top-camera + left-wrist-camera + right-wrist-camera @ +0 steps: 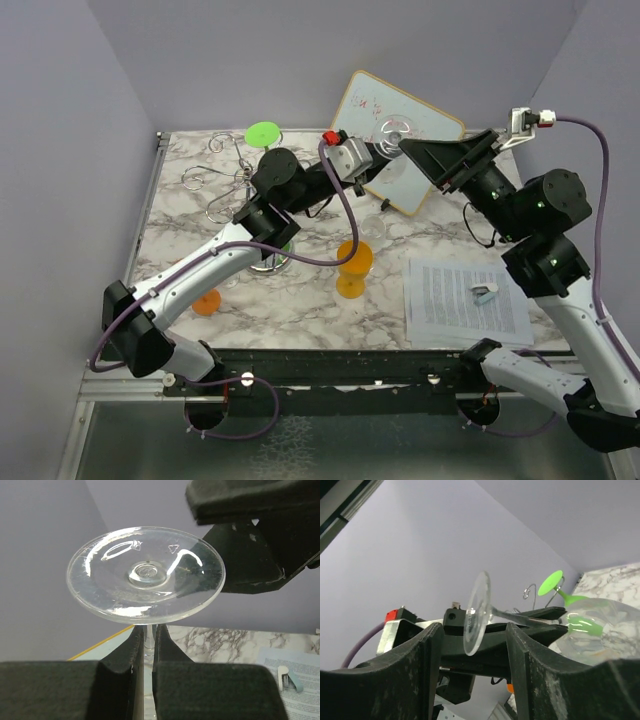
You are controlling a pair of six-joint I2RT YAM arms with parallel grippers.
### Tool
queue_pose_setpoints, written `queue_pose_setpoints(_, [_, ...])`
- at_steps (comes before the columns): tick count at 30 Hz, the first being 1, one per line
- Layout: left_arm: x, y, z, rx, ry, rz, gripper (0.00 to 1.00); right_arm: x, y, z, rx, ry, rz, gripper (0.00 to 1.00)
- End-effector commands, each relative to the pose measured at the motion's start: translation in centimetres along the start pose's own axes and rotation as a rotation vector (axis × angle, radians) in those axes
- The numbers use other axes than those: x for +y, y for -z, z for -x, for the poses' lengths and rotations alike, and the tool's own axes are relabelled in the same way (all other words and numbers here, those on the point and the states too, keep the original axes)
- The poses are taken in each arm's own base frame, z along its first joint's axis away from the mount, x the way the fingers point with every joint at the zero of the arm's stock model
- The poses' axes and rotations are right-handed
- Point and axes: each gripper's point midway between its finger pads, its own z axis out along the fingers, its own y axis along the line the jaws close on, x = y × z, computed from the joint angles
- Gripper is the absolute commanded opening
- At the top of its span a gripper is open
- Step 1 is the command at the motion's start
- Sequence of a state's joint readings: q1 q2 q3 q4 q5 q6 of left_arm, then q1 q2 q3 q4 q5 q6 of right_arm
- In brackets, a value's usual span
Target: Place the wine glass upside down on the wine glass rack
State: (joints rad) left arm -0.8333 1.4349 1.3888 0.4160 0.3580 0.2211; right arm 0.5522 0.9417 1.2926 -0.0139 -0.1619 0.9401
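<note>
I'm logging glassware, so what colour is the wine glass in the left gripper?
Colourless, clear wine glass; best seen in the left wrist view.

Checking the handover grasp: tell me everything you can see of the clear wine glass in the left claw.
The wine glass is clear and colourless, unbroken as far as shows: a round flat foot with small moulded marks, a thin stem, a rounded bowl. It is held in the air, off the table, the left claw shut on its stem near the bowl. The foot sits between the fingers of the open right claw, apparently untouched.
</note>
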Motion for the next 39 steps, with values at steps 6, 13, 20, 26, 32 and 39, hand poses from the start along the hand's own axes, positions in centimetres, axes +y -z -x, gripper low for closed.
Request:
queue_pose_setpoints(6, [-0.6, 1.0, 2.3, -0.053, -0.077, -0.033, 0.0, -2.3, -0.1, -1.2, 0.029, -0.091, -0.105, 0.31])
queue_pose_setpoints(13, [-0.5, 2.3, 1.7, -0.028, -0.052, 0.004, 0.06, -2.4, 0.1, -0.8, 0.002, -0.105, -0.111, 0.01])
queue_pose_setpoints(20, [-0.5, 3.4, 1.0, 0.002, 0.029, 0.045, 0.55, -2.7, 0.3, -0.4, -0.032, -0.123, -0.124, 0.01])
queue_pose_setpoints(26, [-0.3, 5.6, 1.1, 0.024, 0.102, 0.113, 0.78, -3.3, 0.3, -0.4, -0.04, -0.124, -0.142, 0.01])
queue_pose_setpoints(32, [1.6, 8.8, 2.1, 0.184, 0.108, 0.234, 0.81, -4.6, -0.1, -1.2, -0.018, -0.111, -0.179, 0.01])
queue_pose_setpoints(39, [3.1, 13.1, 3.9, 0.25, 0.186, 0.393, 0.87, -7.6, -2.0, -3.8, 0.073, -0.11, -0.246, 0.01])
